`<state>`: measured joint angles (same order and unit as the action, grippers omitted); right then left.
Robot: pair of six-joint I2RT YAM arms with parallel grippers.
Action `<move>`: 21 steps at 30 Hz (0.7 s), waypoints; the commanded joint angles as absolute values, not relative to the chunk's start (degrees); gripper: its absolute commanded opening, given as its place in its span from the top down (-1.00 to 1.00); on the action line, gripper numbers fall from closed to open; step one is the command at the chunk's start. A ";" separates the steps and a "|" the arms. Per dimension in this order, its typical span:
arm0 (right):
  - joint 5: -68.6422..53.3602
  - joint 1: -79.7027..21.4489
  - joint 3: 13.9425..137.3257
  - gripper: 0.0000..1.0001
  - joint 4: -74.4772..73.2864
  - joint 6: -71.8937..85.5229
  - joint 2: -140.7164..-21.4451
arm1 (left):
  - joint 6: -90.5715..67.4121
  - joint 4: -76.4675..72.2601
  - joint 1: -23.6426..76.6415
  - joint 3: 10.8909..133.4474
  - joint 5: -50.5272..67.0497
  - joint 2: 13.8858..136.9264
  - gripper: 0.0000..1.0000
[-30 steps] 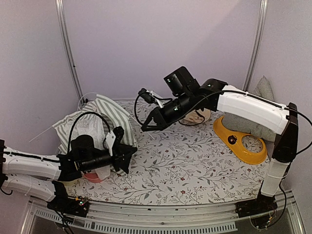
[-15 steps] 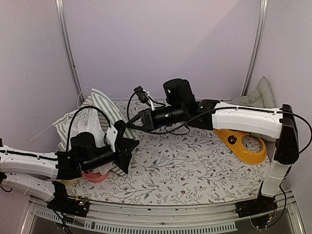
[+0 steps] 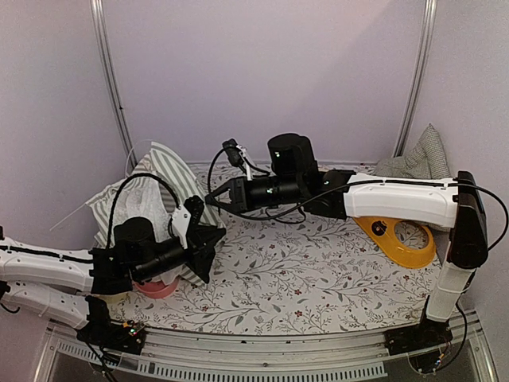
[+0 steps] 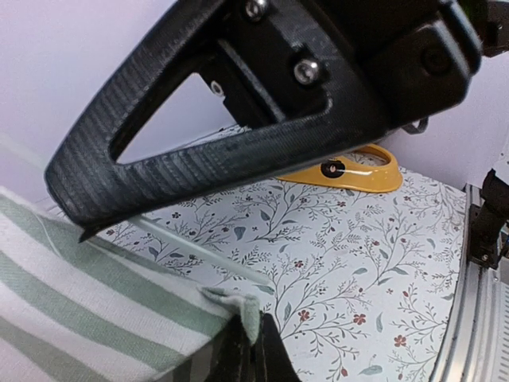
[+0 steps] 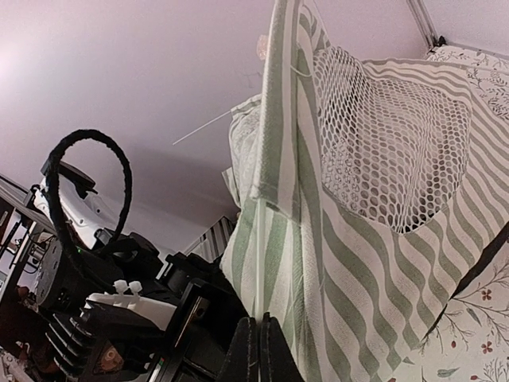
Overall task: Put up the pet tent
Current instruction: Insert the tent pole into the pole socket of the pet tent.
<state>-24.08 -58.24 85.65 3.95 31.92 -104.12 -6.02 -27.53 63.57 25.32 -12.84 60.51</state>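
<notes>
The pet tent (image 3: 163, 181), green-and-white striped fabric, lies slumped at the left of the table. My left gripper (image 3: 208, 241) is at its near right edge, shut on a corner of the striped fabric (image 4: 87, 310); the jaws (image 4: 254, 354) pinch the hem. My right gripper (image 3: 216, 200) reaches in from the right, just above the left one. Its jaws (image 5: 258, 350) are shut on a thin white pole (image 5: 258, 255) that runs up along the tent's edge. The round mesh window (image 5: 390, 151) shows to the right of that pole. Another white pole (image 4: 199, 251) sticks out from the tent's left side.
A yellow dish (image 3: 395, 236) lies at the right, with a gingham cushion (image 3: 421, 157) behind it against the wall. A pink bowl (image 3: 157, 288) sits under my left arm. The floral tablecloth (image 3: 302, 270) covers the table. Cables loop over both wrists.
My right arm has swung slightly left at the tent's edge. My left gripper has risen slightly with the fabric corner.
</notes>
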 commanded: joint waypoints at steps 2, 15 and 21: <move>-17.40 -57.57 87.12 1.00 12.41 31.29 -103.90 | -5.61 -24.79 68.15 23.68 -5.60 59.65 1.00; -18.66 -57.47 89.84 1.00 12.82 32.14 -107.54 | -5.10 -25.06 68.64 24.06 -5.45 59.69 1.00; -18.83 -57.45 89.70 1.00 12.92 32.80 -108.04 | -5.35 -25.40 68.64 24.09 -5.86 59.44 1.00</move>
<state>-23.09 -58.24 86.94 6.07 32.32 -106.59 -6.00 -27.51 64.66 24.84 -14.72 59.16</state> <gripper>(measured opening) 0.014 0.009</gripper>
